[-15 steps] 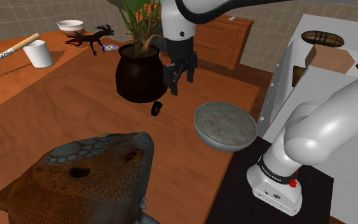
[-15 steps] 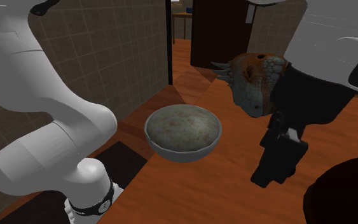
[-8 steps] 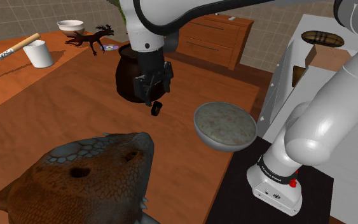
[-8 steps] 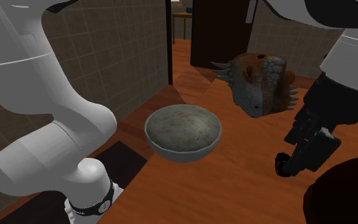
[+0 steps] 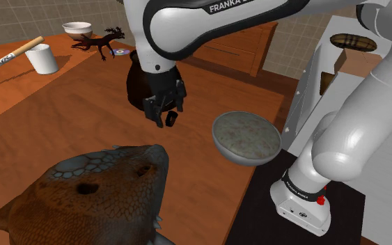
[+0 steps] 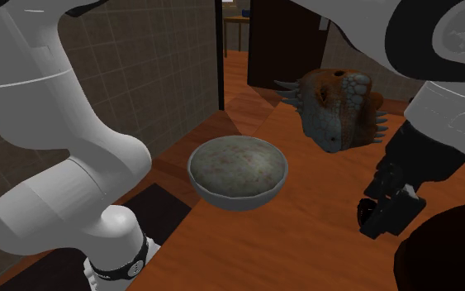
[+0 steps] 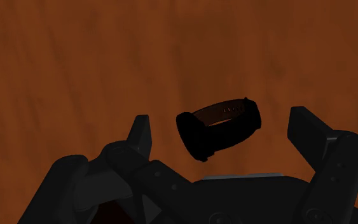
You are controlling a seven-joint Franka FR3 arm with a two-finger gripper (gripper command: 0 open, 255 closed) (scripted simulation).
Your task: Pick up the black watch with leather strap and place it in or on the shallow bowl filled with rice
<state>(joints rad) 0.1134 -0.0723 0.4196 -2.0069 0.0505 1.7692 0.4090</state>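
A small black watch [image 5: 171,120] with a dark strap lies on its side on the wooden table [image 5: 62,132], just in front of a dark pot. My black gripper [image 5: 161,115] has come down right over it and is open. In the wrist view the watch [image 7: 219,126] lies between the two fingers of the gripper [image 7: 219,119], and neither finger touches it. The grey bowl of speckled rice [image 5: 239,159] stands near the table's edge, to the shoulder view's right of the watch. In the second exterior view the gripper [image 6: 385,215] hangs low to the right of the bowl [image 6: 230,198].
A dark plant pot [image 5: 140,87] stands right behind the watch. A large scaly lizard head [image 5: 97,195] fills the near table. A white mug [image 5: 42,59], a small dragon figure [image 5: 104,40] and a white bowl [image 5: 76,29] sit far back, with a wooden dresser [image 5: 236,42] beyond.
The arm swung towards the shoulder view's left and dropped lower. The gripper went from in front of the pot to straddling the watch. The watch and bowl stayed put.
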